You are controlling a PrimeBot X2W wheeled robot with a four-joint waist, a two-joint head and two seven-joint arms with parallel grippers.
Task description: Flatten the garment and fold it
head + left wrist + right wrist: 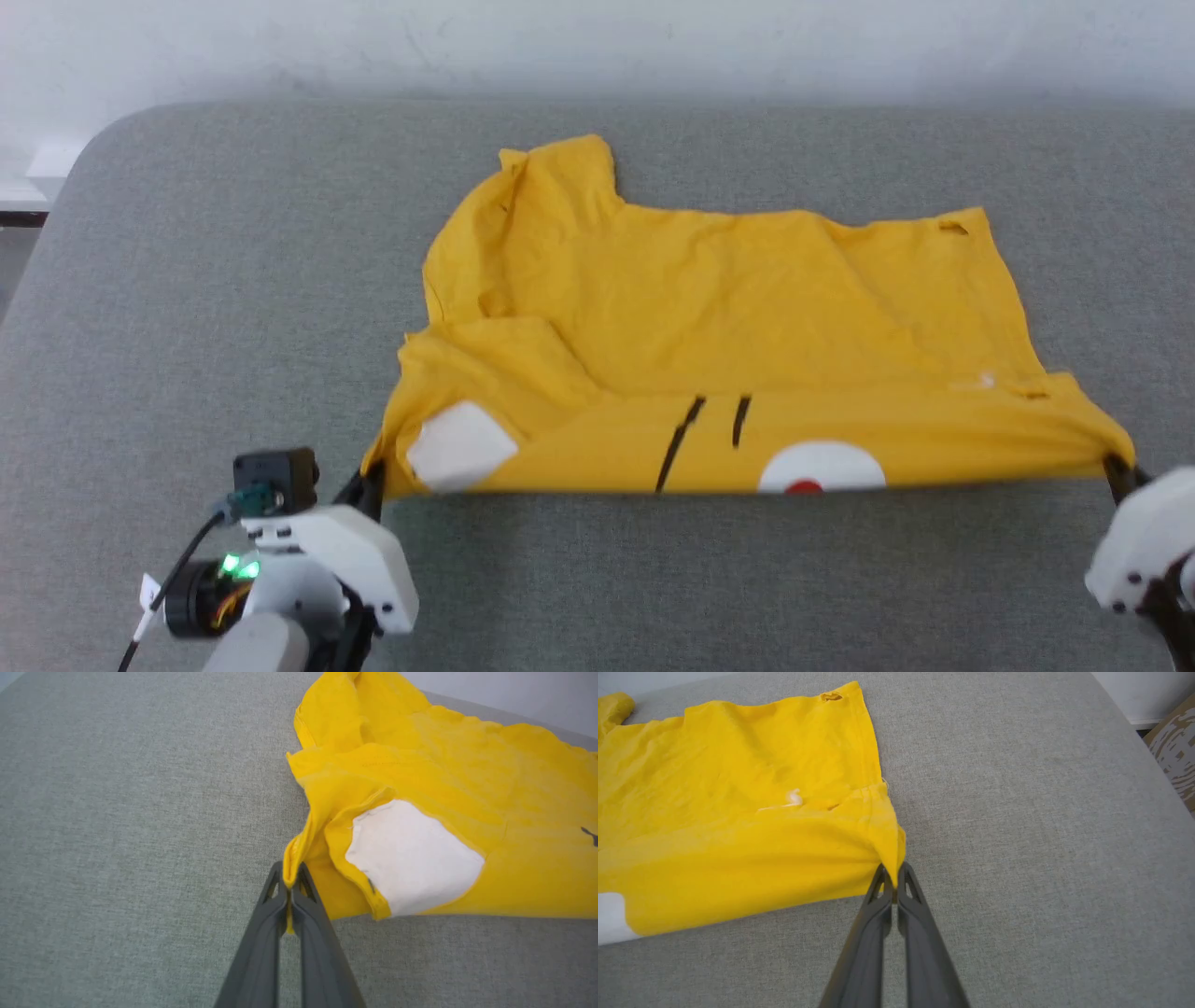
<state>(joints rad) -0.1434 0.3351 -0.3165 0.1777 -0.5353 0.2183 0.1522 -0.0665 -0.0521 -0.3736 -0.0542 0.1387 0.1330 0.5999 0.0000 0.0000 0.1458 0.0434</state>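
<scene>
Nearest me, at the garment's (728,308) two near corners, both grippers are pinching cloth. The left gripper (289,877) has its dark fingers pressed together on a bunched yellow edge just left of the white patch (457,446), and the right gripper (893,877) is closed the same way on a gathered point of fabric at the opposite corner. The near edge runs taut and nearly straight between them, with two thin black lines (695,429) and a white round with a red dot (820,471) showing along it. I judge this to be the flattening stretch, not yet a fold. To do it well I would draw both corners toward me together, low and at the same pace, with the pull even. Too much tension could slip either thin pinch, and a lopsided pull would skew the hem. Beyond that edge the body lies mostly spread but rumpled, and the left side is doubled over itself — that part needs smoothing. At the far left corner a sleeve stands crumpled. The grey padded table (187,280) lies under the garment on every side, and a pale wall (597,37) rises behind it.
</scene>
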